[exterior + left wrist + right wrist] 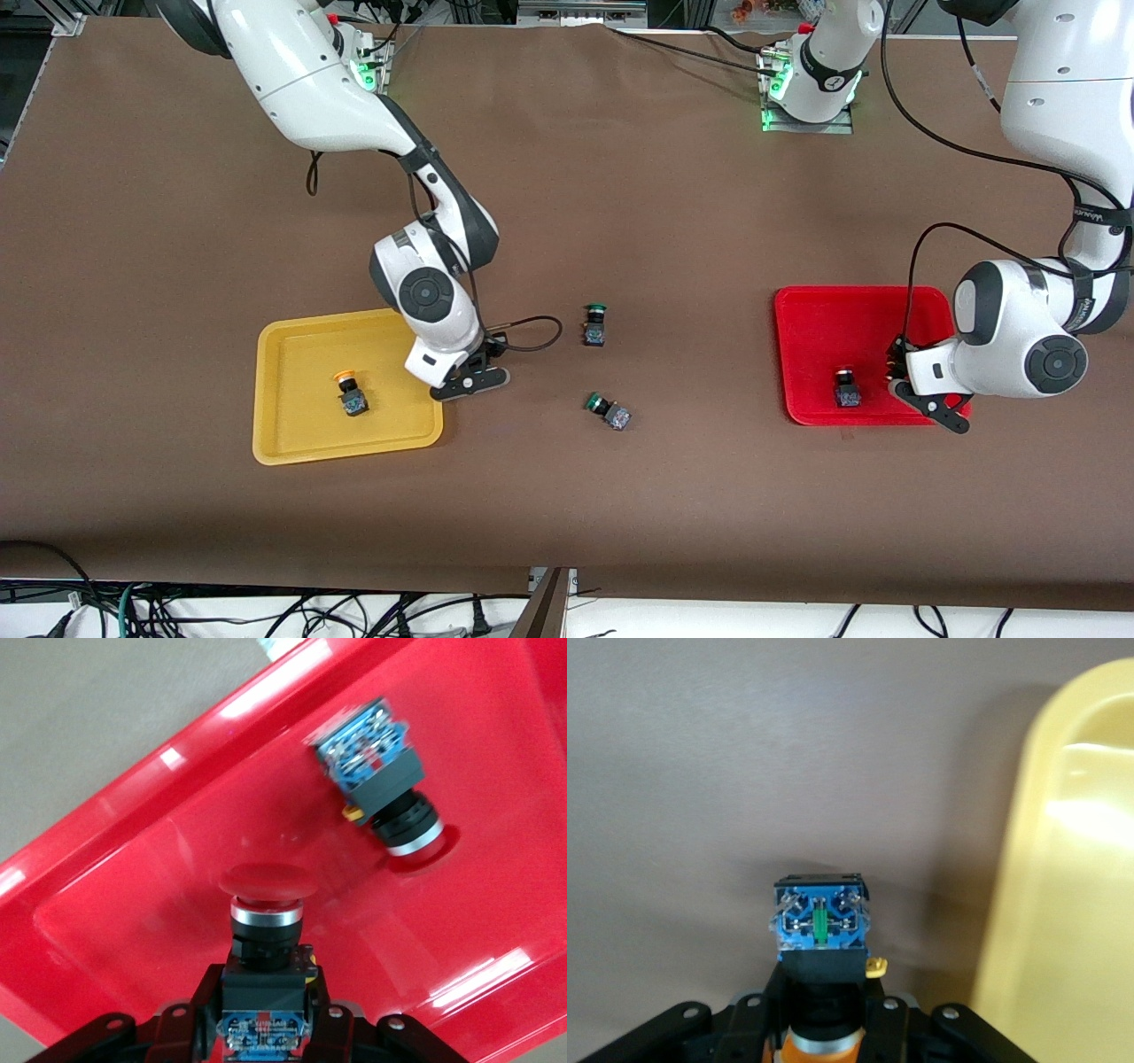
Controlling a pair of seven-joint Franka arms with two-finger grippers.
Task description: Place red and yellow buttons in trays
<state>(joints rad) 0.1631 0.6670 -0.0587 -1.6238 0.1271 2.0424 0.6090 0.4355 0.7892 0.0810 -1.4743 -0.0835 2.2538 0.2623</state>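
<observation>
table (620, 177): brown, fills most of the front frame.

yellow tray (292, 443): lower left of centre in the front frame, long axis running across the frame. red tray (824, 319): right of centre, roughly square to the frame edges.

right claw (471, 381): just off the yellow tray's corner toward frame centre, over bare table, clenched on a yellow-capped button (821, 943). in the right wrist view that button's long axis runs along the claw, blue terminal end pointing away from the claw, orange cap down between the fingers (682, 1028); black body, small yellow tab at the side.

left claw (930, 403): at the red tray's lower right corner in the front frame, over the tray, grasping a red-capped button (264, 930). left wrist view: black body between the fingers, silver collar, red mushroom cap pointing away from the claw toward the tray floor.

second red-capped button (847, 390): on the red tray floor, lower middle of the tray, lying on its side, cap toward the top of the frame, blue end toward the bottom.

second yellow-capped button (351, 394): on the yellow tray floor near its centre, on its side, orange cap toward the upper left, body toward the lower right.

two green-capped switches (595, 324) (608, 412): on bare table at frame centre, between the trays, well apart from both.
</observation>
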